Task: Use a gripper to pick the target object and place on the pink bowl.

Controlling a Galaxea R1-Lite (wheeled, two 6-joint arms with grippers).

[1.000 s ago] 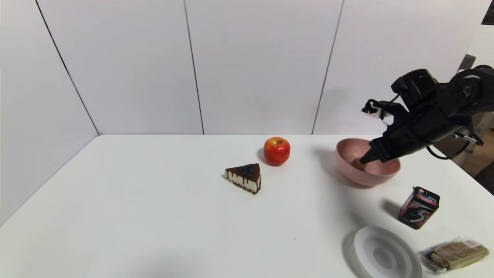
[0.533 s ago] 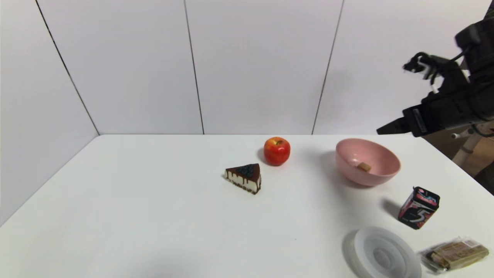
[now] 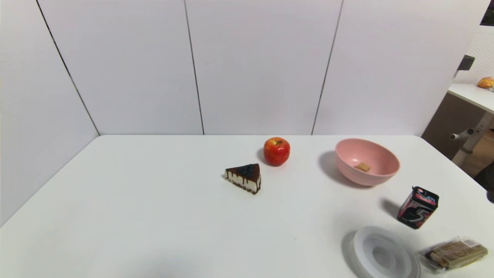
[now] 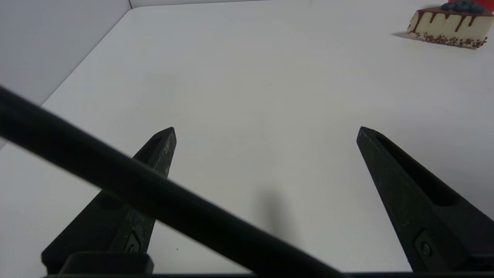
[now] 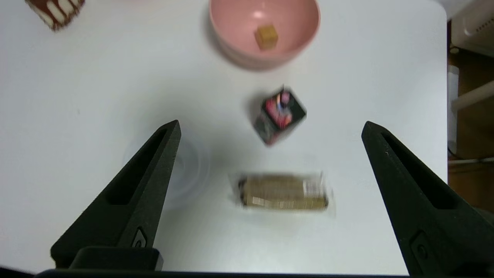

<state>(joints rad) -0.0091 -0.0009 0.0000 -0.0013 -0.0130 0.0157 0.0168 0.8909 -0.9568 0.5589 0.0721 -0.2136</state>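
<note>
The small tan cube point(image 3: 362, 166) is lying inside the pink bowl point(image 3: 386, 174), resting on its floor, free of any gripper. The right gripper point(image 5: 270, 127) is hanging high above the table point(image 3: 154, 212) with its jaws spread wide and nothing between them, looking down on the bowl, a black tin point(image 3: 418, 207) bearing a large "5", a wrapped snack bar point(image 3: 454, 254) whose label cannot be read, and a white lid point(image 3: 382, 255). The left gripper point(image 4: 266, 131) is idling over bare tabletop, jaws also spread, with a cake slice point(image 3: 244, 177) and apple point(image 3: 276, 151) well apart from it.
</note>
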